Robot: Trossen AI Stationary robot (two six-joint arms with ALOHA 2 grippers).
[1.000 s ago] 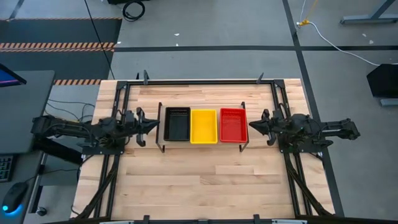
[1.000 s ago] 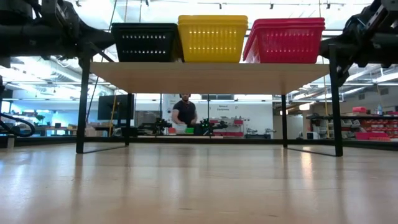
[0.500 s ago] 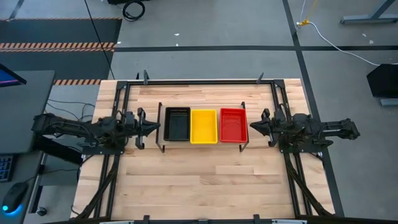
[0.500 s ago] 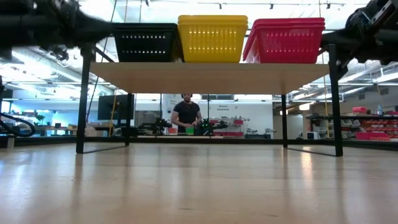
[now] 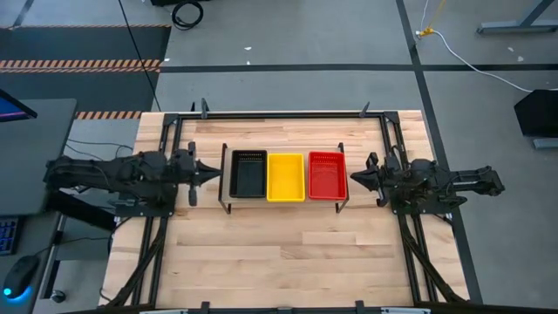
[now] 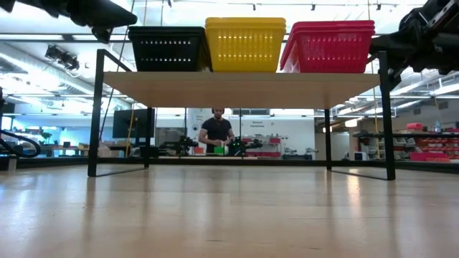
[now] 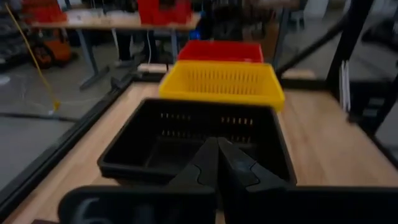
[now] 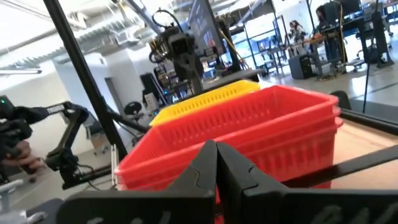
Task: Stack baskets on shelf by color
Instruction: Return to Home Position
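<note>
The shelf, a low rack with a light wooden top, stands mid-table on thin black legs. On its top rest three stacks of baskets in a row: black on the left, yellow in the middle, red on the right. The low view shows the black, yellow and red stacks side by side. My left gripper is shut and empty, left of the black stack and raised above it. My right gripper is shut and empty, just right of the red stack.
A black metal frame runs along the table's far edge and down both sides by the arm bases. Bare tabletop lies between the shelf and the near edge. A person stands far behind the table.
My left gripper has risen from the height of the black stack to above it and has drawn back a little toward the table's left edge, its fingers tipping up toward level; it stays shut. The baskets have not moved.
</note>
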